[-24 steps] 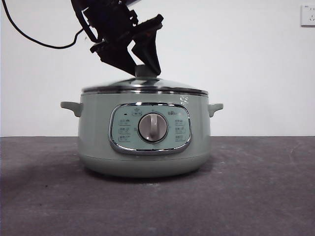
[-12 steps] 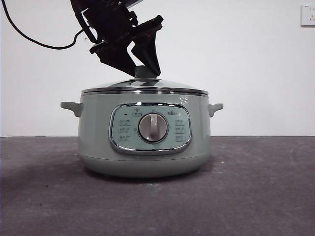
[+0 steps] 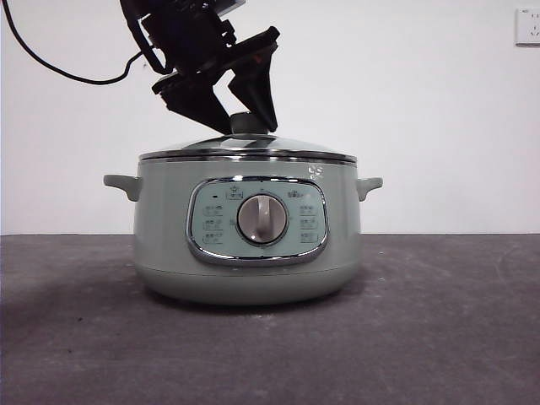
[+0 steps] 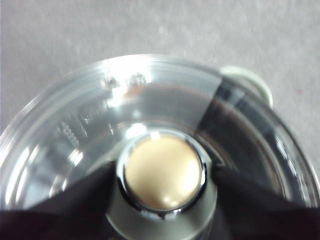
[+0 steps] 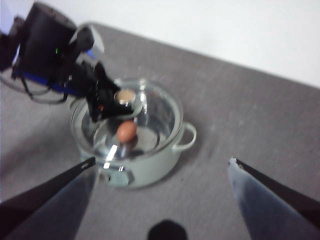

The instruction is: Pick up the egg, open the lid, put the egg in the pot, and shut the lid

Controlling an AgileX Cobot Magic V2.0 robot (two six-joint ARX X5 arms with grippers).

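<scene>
Our left tool [image 3: 243, 118] releases the knob [image 4: 163, 171] of the lid [image 3: 247, 149], which sits on the pot [image 3: 247, 236]. The egg [image 5: 127, 131] seems to lie inside. We let go gently. The right tool [image 5: 162, 167] hangs wide apart.

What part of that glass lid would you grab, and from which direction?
The knob at the centre of the lid, taken from above at a slant. It is the only raised part; the glass dome is shallow and smooth. The left gripper has one jaw on each side of it.
</scene>
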